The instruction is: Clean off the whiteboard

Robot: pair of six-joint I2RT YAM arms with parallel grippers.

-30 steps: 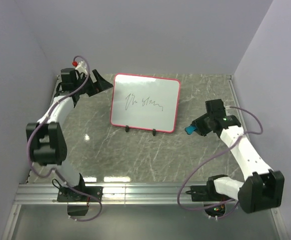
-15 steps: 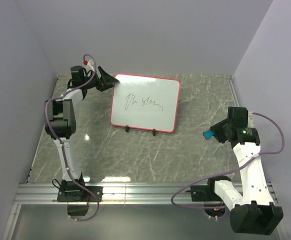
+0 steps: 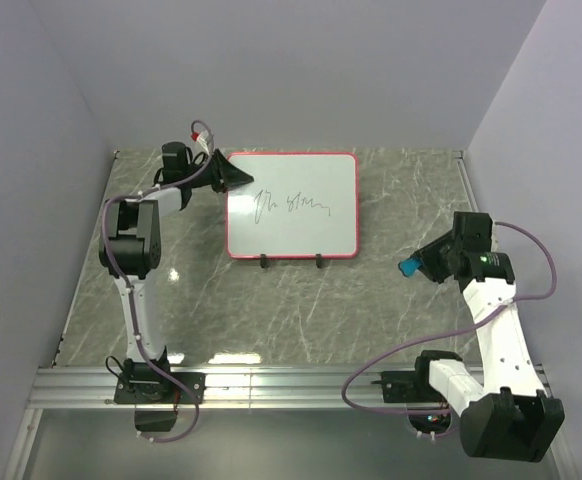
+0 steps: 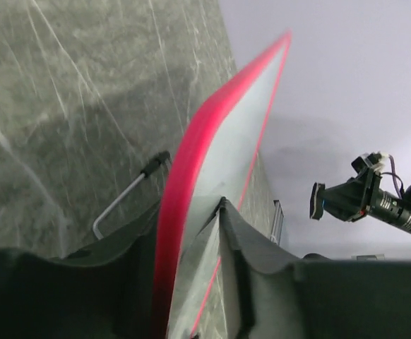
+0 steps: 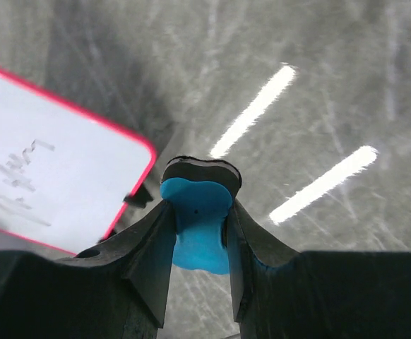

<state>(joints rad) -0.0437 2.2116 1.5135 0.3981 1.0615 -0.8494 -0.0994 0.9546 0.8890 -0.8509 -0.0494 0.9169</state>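
Since a second ago the left arm has swung in toward the whiteboard (image 3: 291, 228), and the board now sits squarer to the near edge. The right arm has drawn back and lifted away to the right. The left pincer (image 3: 233, 177) is closing on the board's pink-red rim at its upper-left corner; the wrist view shows the rim between the two fingers. The right pincer (image 3: 411, 266) is closed on a blue eraser (image 3: 407, 267), which pokes out past the fingertips, well apart from the board. The board stands at the far middle of the surface (image 3: 271, 310), leaning on its two black clip feet (image 3: 265, 262), with the scribble (image 3: 289, 205) unwiped.

The main risk is that the board will be held at one corner only. A hard wipe on its right half could pivot it around that grip, skid the feet or tip it backward. The eraser could also twist in its narrow hold if it meets the board at an angle, leaving streaks.
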